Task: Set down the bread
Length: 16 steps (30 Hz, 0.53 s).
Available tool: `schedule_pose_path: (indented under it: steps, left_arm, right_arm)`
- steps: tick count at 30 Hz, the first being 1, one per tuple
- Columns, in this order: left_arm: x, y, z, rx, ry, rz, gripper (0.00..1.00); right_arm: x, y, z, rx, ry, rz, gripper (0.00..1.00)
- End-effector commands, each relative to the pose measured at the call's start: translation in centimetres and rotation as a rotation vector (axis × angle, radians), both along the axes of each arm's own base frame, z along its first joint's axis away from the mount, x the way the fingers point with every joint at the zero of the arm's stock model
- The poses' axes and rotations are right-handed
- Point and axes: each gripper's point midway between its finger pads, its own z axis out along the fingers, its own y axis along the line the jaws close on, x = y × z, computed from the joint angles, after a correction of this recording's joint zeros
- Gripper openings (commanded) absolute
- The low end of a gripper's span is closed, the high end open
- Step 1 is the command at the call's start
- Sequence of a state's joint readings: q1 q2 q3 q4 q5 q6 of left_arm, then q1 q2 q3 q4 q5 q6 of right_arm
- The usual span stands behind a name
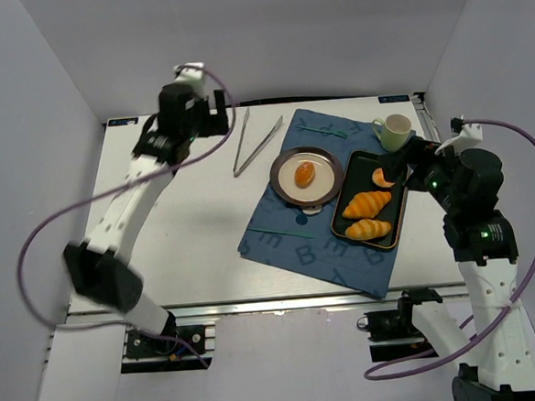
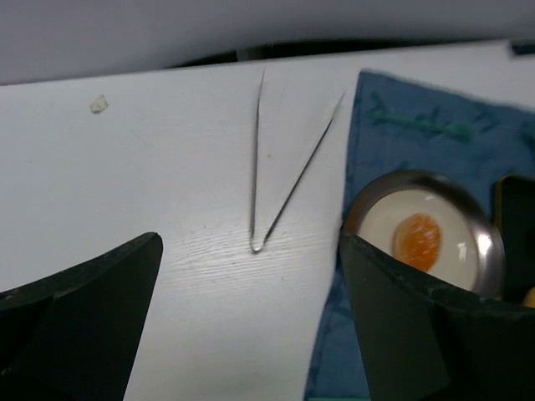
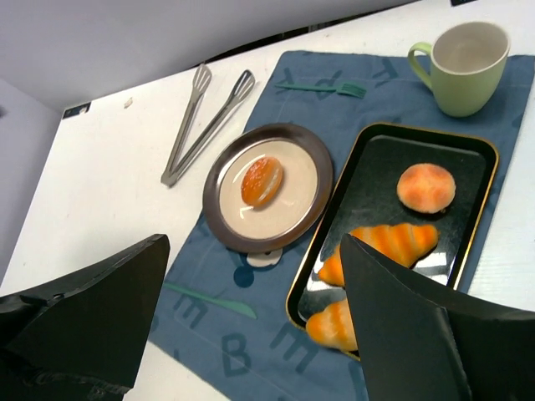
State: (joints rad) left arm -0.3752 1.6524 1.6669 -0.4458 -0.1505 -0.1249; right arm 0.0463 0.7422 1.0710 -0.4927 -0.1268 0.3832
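Bread [image 3: 262,180] lies on the pale middle of the round plate [image 3: 216,219], roughly centred, touching nothing else and with no gripper near it. To my eye the placing looks done. If anything is left, it is only for the arms to draw clear.

Both grippers are empty. The left gripper [image 2: 249,236] has its jaws spread wide over white table at the far left, with nothing between them but the tongs on the tabletop below. The right gripper [image 3: 255,238] is spread too, hanging above the far end of the black tray [image 3: 376,167], close to the green cup [image 3: 464,63]. The tongs [image 1: 241,140] rest flat on the table just left of the blue cloth [image 1: 280,245], their arms fanned apart and pinching nothing. They look untouched.

On the tray sit two big croissants [image 1: 368,215] and a rounder bun [image 3: 426,187], none of which seems part of this job.

For room, the broad white stretch on the left and near side is the open ground. The left arm can pull back there freely, minding only the tongs just below and the far wall behind it. The right side is tighter: cup, tray rim and side wall crowd that gripper, so lifting before swinging would seem safest. The cloth's near corner reaches close to the table's near edge
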Motion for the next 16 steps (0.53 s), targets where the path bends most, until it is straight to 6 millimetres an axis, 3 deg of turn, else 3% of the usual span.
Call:
schedule_pose_path:
  steps: [1,2,3,4,5,6,8,10,11,16]
  left_arm:
    - [-6.7,2.3,-0.4,-0.126,0.047,0.074,0.98]
    - [-9.2,3.0,1.4,-0.169,0.003,0.072,0.98]
    - [-10.4,3.2,1.0,-0.188,0.009,0.072,0.98]
    - [-11.9,3.3,-2.0,-0.203,0.072,0.074,0.98]
    - [-13.7,3.9,-1.1,-0.237,0.035,0.07,0.98]
    - [-14.6,4.1,-1.7,-0.252,0.032,0.069,0.98]
    - [-15.8,5.0,-3.6,-0.254,0.042,0.101,0.98]
    - [-16.8,6.0,-3.6,-0.207,0.052,0.113,0.98]
    - [-16.7,6.5,-2.3,-0.194,0.033,0.132,0.98]
    - [-17.3,7.1,-1.8,-0.156,0.051,0.14,0.98]
  right_arm:
    - [-1.7,0.6,0.9,-0.005,-0.014,0.049,0.89]
    - [-2.0,0.7,1.0,-0.003,-0.02,0.053,0.89]
    - [-2.2,0.8,0.8,-0.005,-0.014,0.061,0.89]
    - [-2.3,0.8,0.5,-0.007,-0.006,0.063,0.89]
    - [-2.4,0.8,0.5,-0.006,-0.008,0.065,0.89]
    - [-2.6,0.9,0.4,-0.007,-0.002,0.069,0.89]
    - [-2.7,1.0,0.4,-0.008,-0.006,0.076,0.89]
    - [-2.7,1.1,0.5,-0.002,-0.004,0.079,0.89]
    - [-2.9,1.2,0.6,0.004,-0.008,0.081,0.89]
    - [-3.1,1.4,0.4,0.023,0.011,0.086,0.89]
